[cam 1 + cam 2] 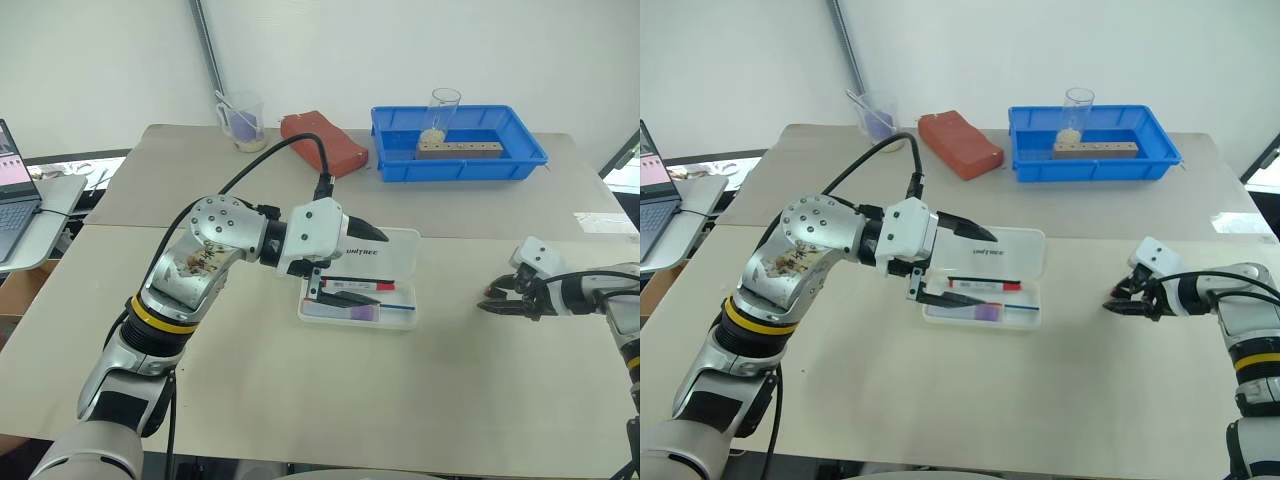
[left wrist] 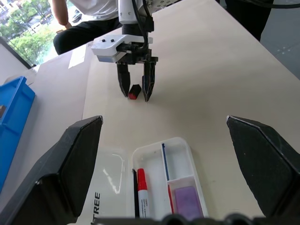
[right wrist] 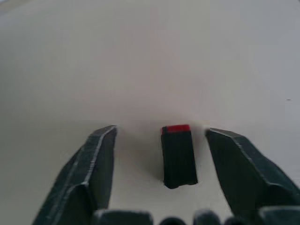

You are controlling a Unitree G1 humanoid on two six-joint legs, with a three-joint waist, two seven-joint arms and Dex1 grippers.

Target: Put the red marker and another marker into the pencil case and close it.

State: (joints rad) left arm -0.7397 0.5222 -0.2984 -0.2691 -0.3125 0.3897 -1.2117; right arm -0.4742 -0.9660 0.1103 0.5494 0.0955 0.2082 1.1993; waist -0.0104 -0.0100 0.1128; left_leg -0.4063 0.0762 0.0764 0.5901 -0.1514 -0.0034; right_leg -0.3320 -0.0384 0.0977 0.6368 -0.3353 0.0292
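Mid-table, toward the front edge: the pencil case [image 1: 1028, 248] lies open, lid folded back flat on the far side, lettering up.
Red marker: the red marker [image 2: 143, 188] lies inside the case, lengthwise along the hinge side of the tray half.
Purple block: a flat purple block, probably an eraser, sits in the small compartment on the front side of the case.
Other contents: a thin blue stick [image 2: 164, 161] runs along the divider. A dark item beside the red marker is too hidden to name.
Left hand: the left hand [image 1: 372, 266] hangs over the open case with fingers spread wide. It holds nothing and is clear of the lid and contents.
Right hand: the right hand [image 3: 160, 130] is low over the table toward the right edge, well apart from the case. Its fingers are partly spread, one either side of a small black piece with a red end [image 3: 179, 157], with a gap on both sides, so no pinch.
Black piece: stands on the bare table. I cannot tell what it is or whether it belongs to the task.
Far right corner: blue tray [image 1: 530, 160], not involved.
Done (judgement): the red marker appears to be in the case.
Left (judgement): lid not yet swung over and pressed shut; that may not be the only step outstanding.
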